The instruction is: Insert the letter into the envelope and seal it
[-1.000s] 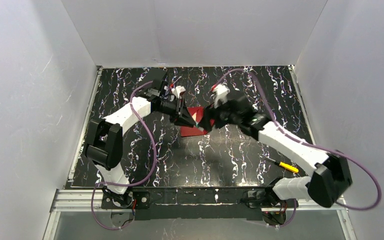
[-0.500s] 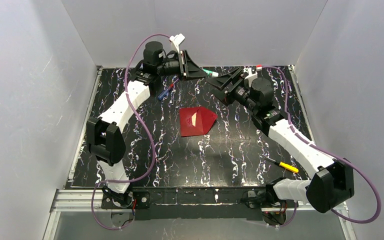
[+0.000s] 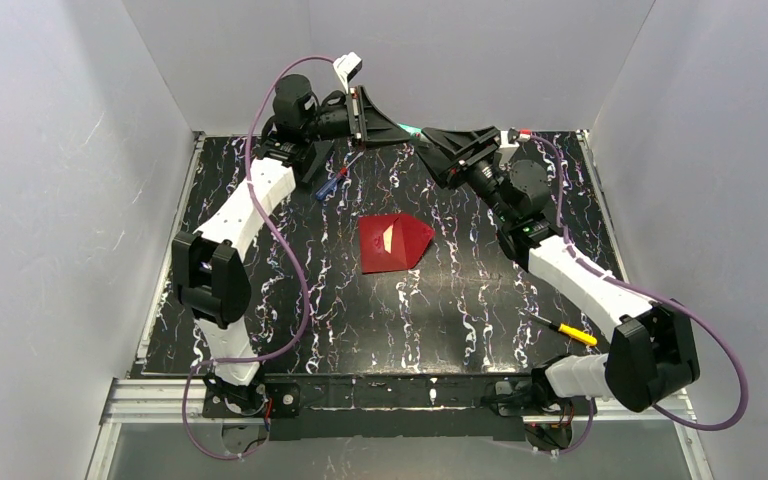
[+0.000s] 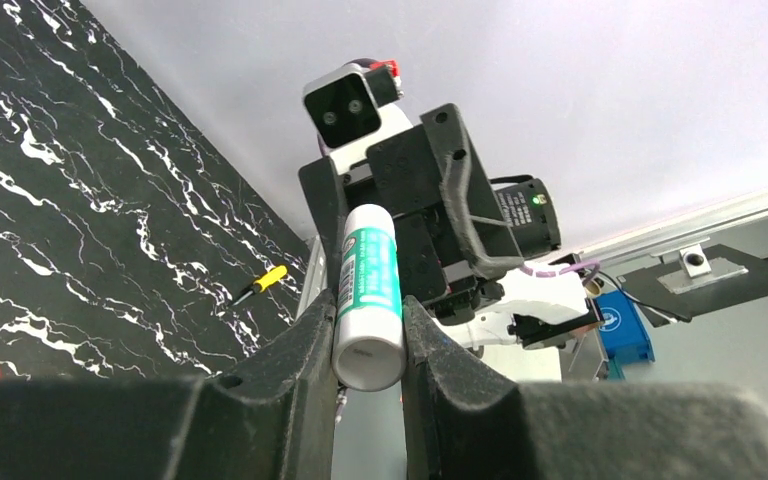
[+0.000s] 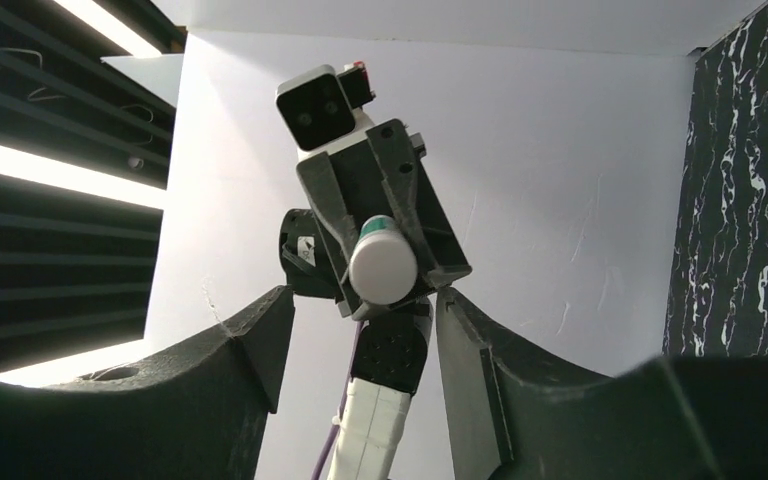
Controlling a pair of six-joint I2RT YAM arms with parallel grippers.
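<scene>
Top view: both arms are raised at the far side, wrists facing each other above the table, a black slab veined with white like marble. The envelope lies flat mid-table, well apart from both grippers; it is bright red paper, its pointed end to the right, with a pale wedge on its face that is too small to identify. Only this view shows the envelope whole; the left wrist view catches just a red corner at its left edge. A blue tool lies far left under the left arm, and a yellow-handled screwdriver lies near right. Left wrist view: the left gripper is clamped on a glue stick, a smooth white cylinder with a green printed label, gripped near its flat end and pointing toward the right gripper. Right wrist view: the right gripper stands with its matte black fingers well apart and nothing between the pads. The stick's round white cap shows end-on through the gap, just beyond. From above the stick's tip sits just beside the right fingertips; contact cannot be told. The white wall panels are plain and smooth.
</scene>
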